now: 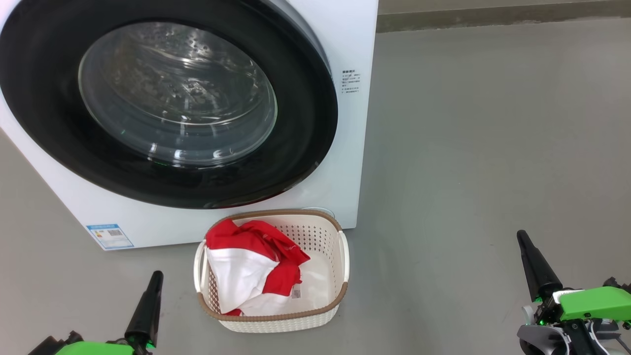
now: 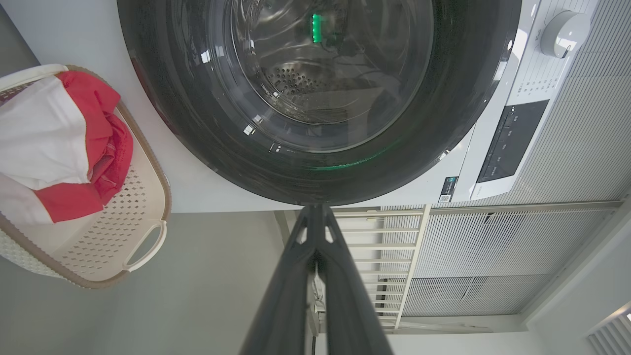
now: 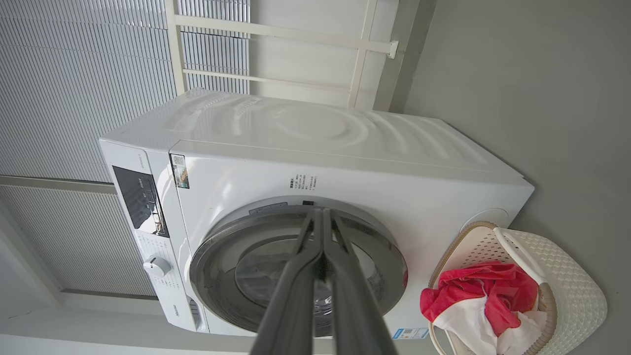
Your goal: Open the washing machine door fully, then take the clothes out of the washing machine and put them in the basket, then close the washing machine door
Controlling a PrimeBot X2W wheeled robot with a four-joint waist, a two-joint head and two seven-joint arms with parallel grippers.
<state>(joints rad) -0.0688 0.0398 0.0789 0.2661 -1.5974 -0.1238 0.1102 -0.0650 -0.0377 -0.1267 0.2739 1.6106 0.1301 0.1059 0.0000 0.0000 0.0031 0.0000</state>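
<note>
My left pincer (image 1: 154, 286) and right pincer (image 1: 525, 246) are hovering pinched closed, empty; red-and-white fabric clothes (image 1: 251, 266) are lying in the cream perforated plastic basket (image 1: 340, 266) just before the white box washing machine (image 1: 355, 44), its round black-rimmed glass door (image 1: 305, 98) looking shut

The room is bright and evenly lit, a soft flat light that leaves only faint, blurry shadows on the grey floor (image 1: 468, 148) below and to the right of the washing machine door (image 1: 167, 103). The door's glass throws back small white glints, and its glossy black rim carries a thin green gleam. In the wrist views, the louvred wall (image 2: 567, 148) beside the door bows toward the picture edges.
</note>
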